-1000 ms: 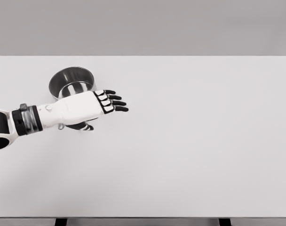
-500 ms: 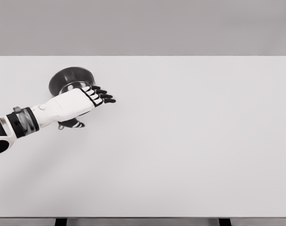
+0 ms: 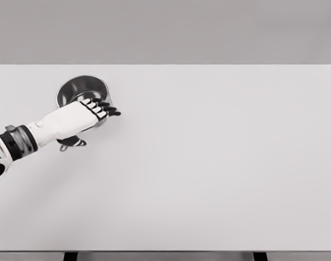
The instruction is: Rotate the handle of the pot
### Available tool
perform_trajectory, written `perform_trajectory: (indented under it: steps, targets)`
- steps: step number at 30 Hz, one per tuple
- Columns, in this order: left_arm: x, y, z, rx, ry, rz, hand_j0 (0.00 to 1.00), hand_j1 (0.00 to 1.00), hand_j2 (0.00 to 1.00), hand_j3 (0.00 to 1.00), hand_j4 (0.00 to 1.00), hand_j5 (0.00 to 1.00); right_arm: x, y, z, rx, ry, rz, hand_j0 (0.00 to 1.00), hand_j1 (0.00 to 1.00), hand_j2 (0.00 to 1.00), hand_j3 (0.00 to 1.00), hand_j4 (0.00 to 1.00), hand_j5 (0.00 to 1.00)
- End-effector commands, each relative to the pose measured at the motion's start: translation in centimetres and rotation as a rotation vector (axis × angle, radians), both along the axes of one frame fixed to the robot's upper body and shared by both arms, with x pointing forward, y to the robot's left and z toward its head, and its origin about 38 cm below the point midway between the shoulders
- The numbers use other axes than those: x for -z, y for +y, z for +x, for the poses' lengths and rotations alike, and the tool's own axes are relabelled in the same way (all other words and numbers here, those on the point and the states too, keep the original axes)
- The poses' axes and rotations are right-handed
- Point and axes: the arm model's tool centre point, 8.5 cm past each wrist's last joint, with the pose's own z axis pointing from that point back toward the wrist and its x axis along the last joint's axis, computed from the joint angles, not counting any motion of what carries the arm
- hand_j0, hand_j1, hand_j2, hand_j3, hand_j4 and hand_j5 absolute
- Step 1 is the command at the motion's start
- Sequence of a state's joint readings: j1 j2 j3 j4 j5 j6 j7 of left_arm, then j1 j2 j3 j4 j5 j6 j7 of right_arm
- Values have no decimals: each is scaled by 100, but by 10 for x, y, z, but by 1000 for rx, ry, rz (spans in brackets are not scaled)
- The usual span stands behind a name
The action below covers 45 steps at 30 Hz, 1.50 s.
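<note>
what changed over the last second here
The left hand drew back toward the left edge and slightly away from the camera, so its outstretched fingers now lie over the near right rim of the pot instead of reaching past it. It holds nothing, then or now. The pot shows no clear shift on the table; the right arm stays out of view.

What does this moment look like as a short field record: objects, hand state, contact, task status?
surface: white table
object: steel pot, upright, far left of table
pot handle: partly hidden behind the hand, pointing toward the near left
left hand: over the pot's near side, fingers extended and relaxed, thumb below
contact: cannot tell if it touches the pot
right hand: not in view
task status: no grasp on the handle visible
</note>
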<state>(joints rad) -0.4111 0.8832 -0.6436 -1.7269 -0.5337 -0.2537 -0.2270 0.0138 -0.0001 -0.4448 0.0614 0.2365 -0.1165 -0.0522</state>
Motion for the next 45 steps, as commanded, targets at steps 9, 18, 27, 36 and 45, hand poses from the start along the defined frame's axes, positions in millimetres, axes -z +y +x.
perform_trajectory:
  steps: [9, 18, 27, 36, 45]
  targets:
    - [-10, 16, 2, -36, -25, 6, 100, 100, 100, 100, 100, 100, 0, 0, 0, 0, 1, 0, 100, 100, 100, 100, 100, 100]
    - [-15, 25, 4, -62, -38, 13, 100, 100, 100, 100, 100, 100, 0, 0, 0, 0, 0, 0, 100, 100, 100, 100, 100, 100]
    - [-18, 36, 4, -78, -42, 43, 100, 100, 100, 100, 100, 100, 0, 0, 0, 0, 0, 0, 100, 100, 100, 100, 100, 100]
    - [-22, 45, 6, -94, -59, 73, 100, 100, 100, 100, 100, 100, 0, 0, 0, 0, 0, 0, 100, 100, 100, 100, 100, 100]
    - [-19, 53, 9, -114, -64, 110, 100, 100, 100, 100, 100, 100, 0, 0, 0, 0, 0, 0, 100, 100, 100, 100, 100, 100]
